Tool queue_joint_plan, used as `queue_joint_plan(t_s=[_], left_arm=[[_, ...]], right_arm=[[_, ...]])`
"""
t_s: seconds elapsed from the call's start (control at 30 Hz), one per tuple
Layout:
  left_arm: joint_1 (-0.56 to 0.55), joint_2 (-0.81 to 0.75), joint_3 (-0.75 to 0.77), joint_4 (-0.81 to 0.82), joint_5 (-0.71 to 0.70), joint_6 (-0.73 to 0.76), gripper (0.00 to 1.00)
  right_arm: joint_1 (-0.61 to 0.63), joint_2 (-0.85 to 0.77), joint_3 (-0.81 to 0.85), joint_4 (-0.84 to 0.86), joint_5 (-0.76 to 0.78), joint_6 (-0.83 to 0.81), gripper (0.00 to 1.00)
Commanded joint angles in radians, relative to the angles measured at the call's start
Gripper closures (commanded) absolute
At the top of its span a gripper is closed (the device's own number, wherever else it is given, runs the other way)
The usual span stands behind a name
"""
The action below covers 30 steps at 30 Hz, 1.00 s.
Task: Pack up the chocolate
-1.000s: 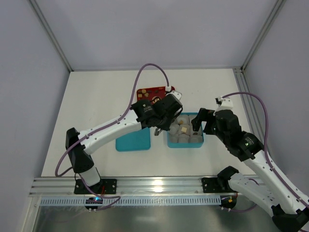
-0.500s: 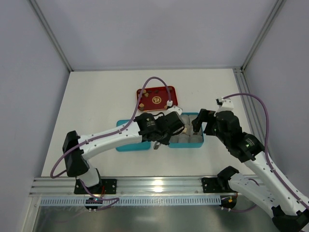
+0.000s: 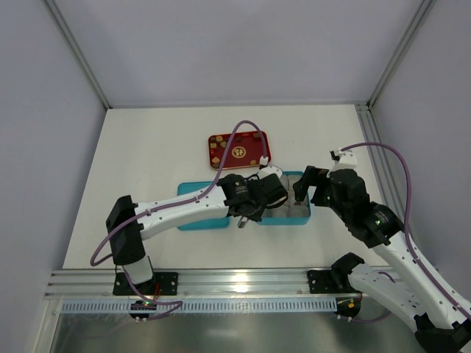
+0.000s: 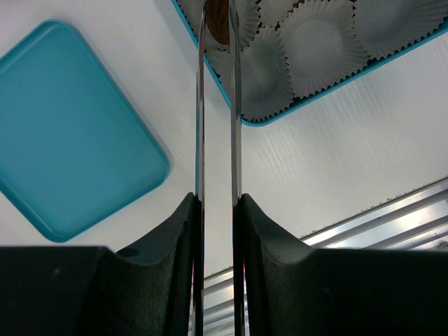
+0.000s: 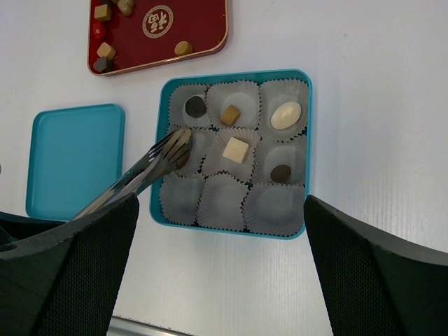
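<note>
A teal box (image 5: 308, 140) holds nine pale paper cups. Five of them hold chocolate: a dark round piece (image 5: 195, 106), a tan square (image 5: 229, 114), a cream oval (image 5: 285, 116), a cream square (image 5: 236, 149) and a brown round piece (image 5: 281, 173). My left gripper (image 4: 217, 203) (image 3: 254, 200) is shut on metal tongs (image 5: 140, 175). The tong tips pinch a brown chocolate (image 4: 217, 21) over the box's middle-left cup. My right gripper (image 5: 220, 210) (image 3: 305, 187) hangs open above the box's right side, holding nothing.
A red tray (image 5: 203, 21) (image 3: 237, 151) beyond the box carries several loose chocolates such as a tan one (image 5: 183, 47). The teal lid (image 5: 73, 157) (image 4: 63, 140) lies flat left of the box. A metal rail runs along the near edge (image 3: 235, 283).
My left arm has swung from over the red tray toward me and down to the box's left side, carrying the tongs. The tray is now uncovered. My right arm has stayed put.
</note>
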Motion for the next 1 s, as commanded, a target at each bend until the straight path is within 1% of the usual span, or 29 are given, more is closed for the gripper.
queue_joint_plan(t_s=[0.0,0.17,0.37,0.4,0.6,0.83,0.97], left_arm=[[-0.008,0.003,0.029,0.051,-0.033,0.001,0.72],[-0.008,0.007,0.037,0.051,-0.034,0.003,0.67],[-0.008,0.009,0.041,0.048,-0.038,0.007,0.65],[-0.008,0.01,0.044,0.046,-0.038,0.007,0.63],[-0.009,0.003,0.063,0.031,-0.036,0.013,0.63],[-0.009,-0.057,0.146,0.02,-0.005,0.038,0.62],[0.002,-0.079,0.219,-0.024,-0.033,0.047,0.61]], right_arm=[[-0.002,-0.015,0.004,0.013,0.005,0.0,0.0],[-0.002,-0.018,0.002,0.011,0.005,0.0,0.0],[-0.002,-0.019,0.002,0.013,0.005,-0.001,0.0],[-0.002,-0.018,0.002,0.011,0.005,-0.001,0.0],[-0.003,-0.013,0.007,0.011,0.007,-0.003,0.0],[-0.002,-0.015,0.012,0.013,0.01,-0.006,0.0],[-0.003,-0.01,0.016,0.017,0.007,-0.012,0.0]])
